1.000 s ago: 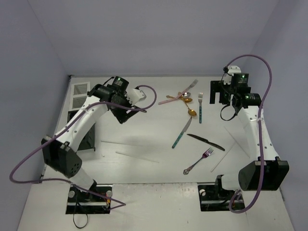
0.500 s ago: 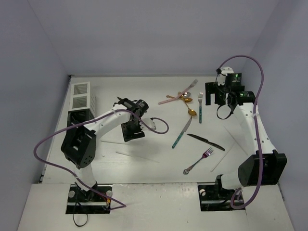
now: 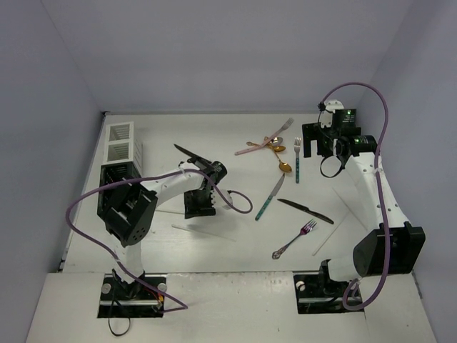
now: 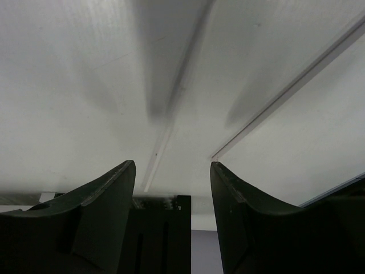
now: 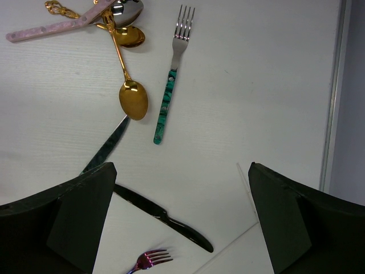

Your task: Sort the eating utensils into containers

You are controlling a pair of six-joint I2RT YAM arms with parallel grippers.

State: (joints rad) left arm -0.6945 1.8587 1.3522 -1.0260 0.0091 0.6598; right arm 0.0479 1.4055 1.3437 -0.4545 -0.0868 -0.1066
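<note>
The white worktop (image 3: pixel 235 128) carries everything. At its left edge stands the black caddy (image 3: pixel 113 179), partly behind the left arm, with the smaller white caddy (image 3: pixel 119 141) just beyond it.

The left tool (image 4: pixel 172 170) points down at the worktop left of the middle. Its jaws are partly apart and have hold of nothing. Two thin white chopsticks (image 4: pixel 288 88) lie on the surface below it, one of them blurred. The right tool (image 5: pixel 181 168) hangs over the far right, jaws spread wide and empty.

Loose cutlery lies between the arms:
- a teal-handled knife (image 3: pixel 269 198)
- a black knife (image 3: pixel 305 211)
- a teal-handled fork (image 5: pixel 169 97)
- a pink-handled piece (image 5: pixel 51 27)
- two gold spoons (image 5: pixel 133 100)
- a small pink fork (image 3: pixel 293 241) nearest the bases

A thin dark thing (image 3: pixel 189 154) beyond the left arm may be another black knife.
</note>
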